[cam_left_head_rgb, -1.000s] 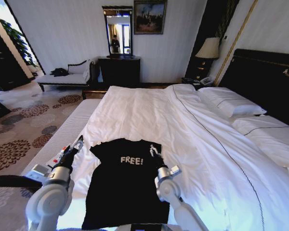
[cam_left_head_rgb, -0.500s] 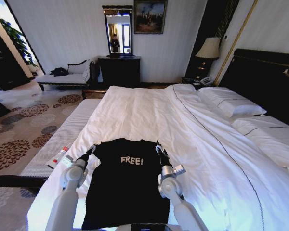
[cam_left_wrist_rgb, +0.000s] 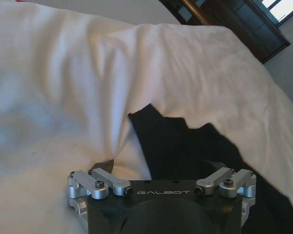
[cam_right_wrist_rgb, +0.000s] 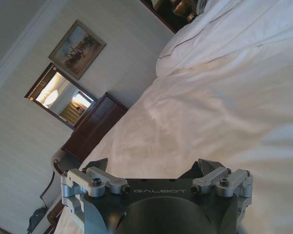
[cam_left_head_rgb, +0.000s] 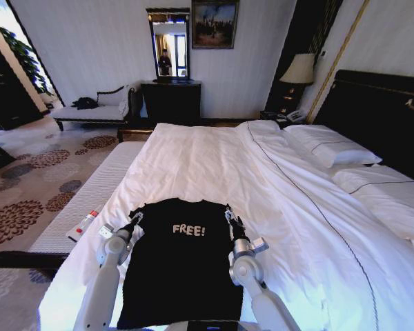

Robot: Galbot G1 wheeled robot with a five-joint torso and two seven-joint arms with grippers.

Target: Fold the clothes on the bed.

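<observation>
a black short-sleeved cotton t-shirt (cam_left_head_rgb: 181,265) with small white "free!" lettering lies flat and face up on the near part of the large double bed's white duvet (cam_left_head_rgb: 276,200), its collar end pointing away toward the far side of the bed. the bed's white pillows (cam_left_head_rgb: 329,146) sit off to the right against the tall dark wooden headboard (cam_left_head_rgb: 379,110).

the left tool (cam_left_head_rgb: 135,219) reaches down to the shirt's left shoulder, at the edge where black cloth meets white duvet; in the left wrist view its fingers (cam_left_wrist_rgb: 103,165) stand spread apart over that edge, with the shirt's sleeve (cam_left_wrist_rgb: 185,146) just ahead, and nothing sits between them.

the right tool (cam_left_head_rgb: 229,213) is down at the shirt's right shoulder, beside the lettering. in the right wrist view its fingers (cam_right_wrist_rgb: 207,168) are likewise spread wide, with the duvet beyond; i cannot tell if the tips touch the cloth.
</observation>
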